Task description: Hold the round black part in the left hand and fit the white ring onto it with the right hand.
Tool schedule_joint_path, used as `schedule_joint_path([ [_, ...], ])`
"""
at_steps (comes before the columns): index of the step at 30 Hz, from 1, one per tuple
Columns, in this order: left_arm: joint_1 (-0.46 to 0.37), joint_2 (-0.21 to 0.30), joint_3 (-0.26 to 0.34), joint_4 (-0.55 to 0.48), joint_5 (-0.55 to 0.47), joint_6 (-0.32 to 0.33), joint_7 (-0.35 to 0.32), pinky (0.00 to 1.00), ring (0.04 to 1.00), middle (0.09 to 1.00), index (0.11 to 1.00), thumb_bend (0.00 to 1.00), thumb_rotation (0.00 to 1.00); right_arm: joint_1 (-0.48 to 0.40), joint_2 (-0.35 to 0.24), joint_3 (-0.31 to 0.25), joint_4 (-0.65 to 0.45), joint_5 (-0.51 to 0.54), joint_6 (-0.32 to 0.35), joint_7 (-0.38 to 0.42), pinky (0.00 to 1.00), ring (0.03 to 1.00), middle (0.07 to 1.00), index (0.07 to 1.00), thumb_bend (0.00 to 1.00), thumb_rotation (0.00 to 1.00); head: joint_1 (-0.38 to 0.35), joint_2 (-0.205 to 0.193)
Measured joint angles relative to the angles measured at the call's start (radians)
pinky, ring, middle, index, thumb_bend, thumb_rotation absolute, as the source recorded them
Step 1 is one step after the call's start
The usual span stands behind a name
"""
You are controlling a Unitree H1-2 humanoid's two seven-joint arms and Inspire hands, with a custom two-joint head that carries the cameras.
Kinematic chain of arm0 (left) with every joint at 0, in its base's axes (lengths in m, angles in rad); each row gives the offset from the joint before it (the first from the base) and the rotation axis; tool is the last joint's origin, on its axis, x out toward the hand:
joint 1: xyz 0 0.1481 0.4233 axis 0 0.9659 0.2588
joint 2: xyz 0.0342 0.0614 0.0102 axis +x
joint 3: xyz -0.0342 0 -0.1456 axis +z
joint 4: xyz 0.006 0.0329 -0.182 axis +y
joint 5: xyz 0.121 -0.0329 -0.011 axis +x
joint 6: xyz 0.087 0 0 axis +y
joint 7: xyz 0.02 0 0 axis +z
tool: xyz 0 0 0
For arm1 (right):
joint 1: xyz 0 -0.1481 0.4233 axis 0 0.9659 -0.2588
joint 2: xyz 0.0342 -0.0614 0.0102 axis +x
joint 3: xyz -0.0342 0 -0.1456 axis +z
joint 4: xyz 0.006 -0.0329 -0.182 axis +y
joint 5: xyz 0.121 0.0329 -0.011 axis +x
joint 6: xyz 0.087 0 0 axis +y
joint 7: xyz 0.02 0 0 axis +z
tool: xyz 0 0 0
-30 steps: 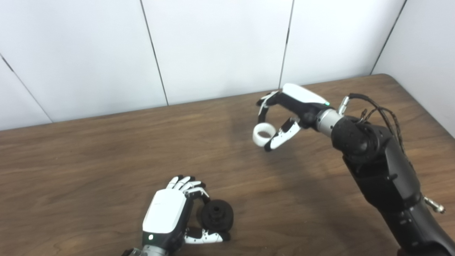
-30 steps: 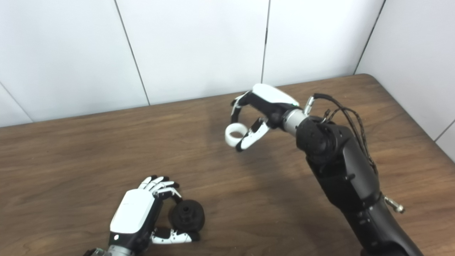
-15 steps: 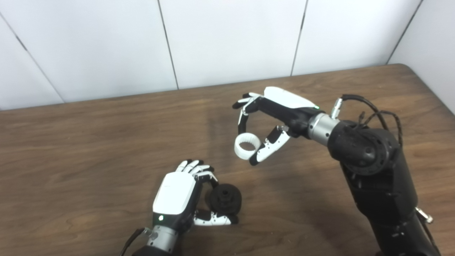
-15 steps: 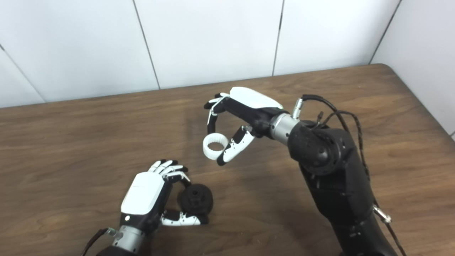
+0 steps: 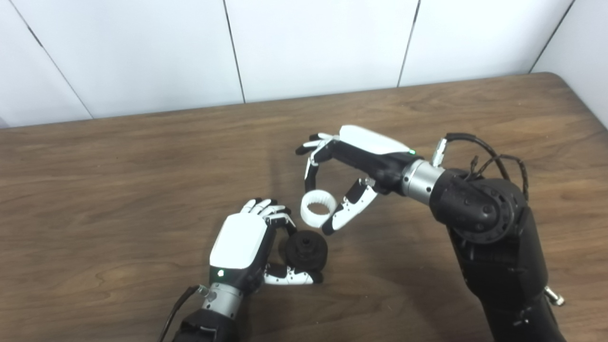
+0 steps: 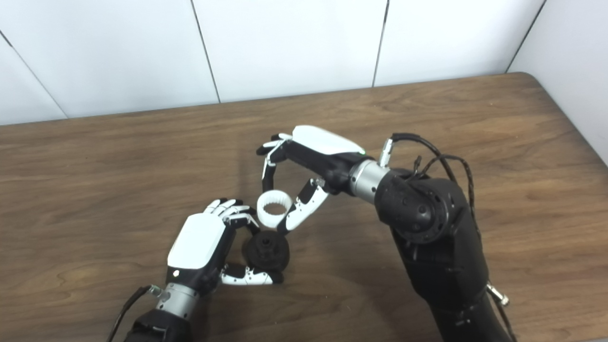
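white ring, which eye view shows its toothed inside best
The left eye view: the white ring opens wider toward that camera, ridges visible. The right eye view shows the same ring, slightly flatter, likewise pinched in the right hand.

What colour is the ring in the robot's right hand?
White, with a ribbed inner surface; the ring shows best in the left eye view.
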Motion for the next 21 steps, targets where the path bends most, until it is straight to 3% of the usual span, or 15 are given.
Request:
schedule_joint_path([
  [21,-0.001,-0.005,-0.004,-0.002,0.003,0.014,-0.002,0.91,0.868,0.773,0.485,0.52,0.05,0.039,-0.011,0.064,0.022,0.020,0.000,-0.068,0.97,1.000,0.899,0.484,0.52,0.13,0.003,0.014],
])
